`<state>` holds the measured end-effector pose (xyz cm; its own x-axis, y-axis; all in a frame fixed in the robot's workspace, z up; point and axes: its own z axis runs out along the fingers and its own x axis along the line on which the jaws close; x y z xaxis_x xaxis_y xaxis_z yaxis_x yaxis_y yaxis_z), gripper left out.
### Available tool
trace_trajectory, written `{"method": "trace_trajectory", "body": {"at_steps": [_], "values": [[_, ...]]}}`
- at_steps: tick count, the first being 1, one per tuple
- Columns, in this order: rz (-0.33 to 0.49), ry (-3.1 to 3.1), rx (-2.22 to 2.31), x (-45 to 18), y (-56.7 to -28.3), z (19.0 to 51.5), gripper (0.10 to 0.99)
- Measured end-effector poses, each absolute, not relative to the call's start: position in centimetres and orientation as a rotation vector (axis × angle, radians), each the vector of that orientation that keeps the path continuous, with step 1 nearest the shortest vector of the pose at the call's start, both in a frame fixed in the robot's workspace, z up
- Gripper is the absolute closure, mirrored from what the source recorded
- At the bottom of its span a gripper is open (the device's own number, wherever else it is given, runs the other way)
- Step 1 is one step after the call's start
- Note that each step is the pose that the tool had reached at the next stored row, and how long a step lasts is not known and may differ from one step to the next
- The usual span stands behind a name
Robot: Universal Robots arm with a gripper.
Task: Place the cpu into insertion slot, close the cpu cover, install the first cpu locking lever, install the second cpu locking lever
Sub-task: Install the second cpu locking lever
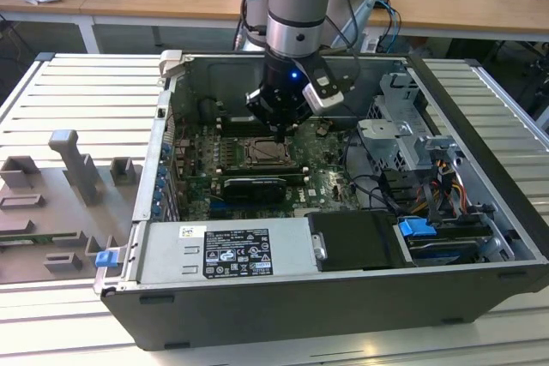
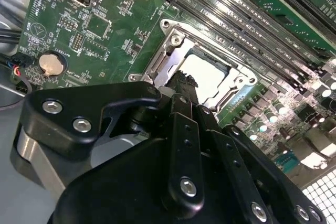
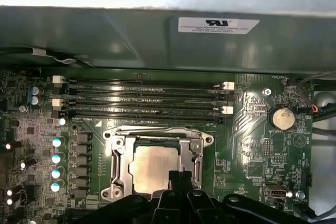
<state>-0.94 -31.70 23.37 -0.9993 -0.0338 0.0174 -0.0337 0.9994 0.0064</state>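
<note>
Exterior view first: I see my arm reaching down into the open computer case (image 1: 480,169), with the gripper (image 1: 281,130) hanging just above the insertion slot (image 1: 264,153) in the middle of the green motherboard (image 1: 330,179). In the first wrist view the cpu (image 3: 153,167) lies flat inside the socket, its pale metallic top facing up, and the cpu cover (image 3: 119,157) frames it, lying flat around the chip. My fingertips (image 3: 180,179) look pressed close together with nothing between them, at the edge of the chip nearest the camera. In the second wrist view the same narrow tips (image 2: 185,82) sit over the socket's edge, though I cannot tell whether they touch it. The long black memory slots (image 3: 147,98) run just beside the socket, and a round coin battery (image 3: 280,117) sits well apart on the board.
</note>
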Motion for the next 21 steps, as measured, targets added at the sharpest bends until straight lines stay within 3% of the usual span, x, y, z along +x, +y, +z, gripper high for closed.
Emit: {"method": "trace_trajectory", "body": {"at_steps": [21], "values": [[-0.012,-3.124,0.052,-1.0,-34.5,23.6,0.98]]}}
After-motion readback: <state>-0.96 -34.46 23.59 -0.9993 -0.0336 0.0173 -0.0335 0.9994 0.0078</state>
